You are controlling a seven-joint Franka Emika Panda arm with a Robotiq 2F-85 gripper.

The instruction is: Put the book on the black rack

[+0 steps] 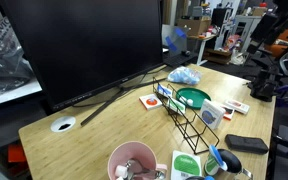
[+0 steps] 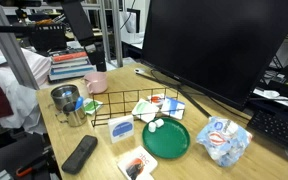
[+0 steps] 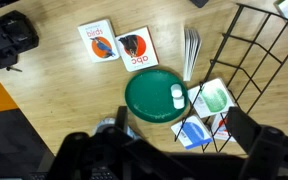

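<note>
Wrist view: my gripper [image 3: 169, 165] spread wide, empty, over green bowl [image 3: 139, 100]. Book [image 3: 191, 52] on edge beyond bowl, just beside black rack [image 3: 229, 45], long axis running away from gripper.

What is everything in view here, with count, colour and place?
large flat monitor: one, black, back of the wooden table
round plastic bowl: one, green, beside the rack, small white items inside
long low wire rack: one, black, mid-table
small squarish pale book: one, whitish-grey, apparently leaning at the rack's end
flat white-and-red booklets: two, flat on the table near the bowl
ceramic mug: one, pink, table edge
metal cups: two, silver, past the rack's end
oblong case: one, black, table edge
crumpled bag: one, blue-and-white, beside the bowl
claw: one, black, open, above the bowl
</note>
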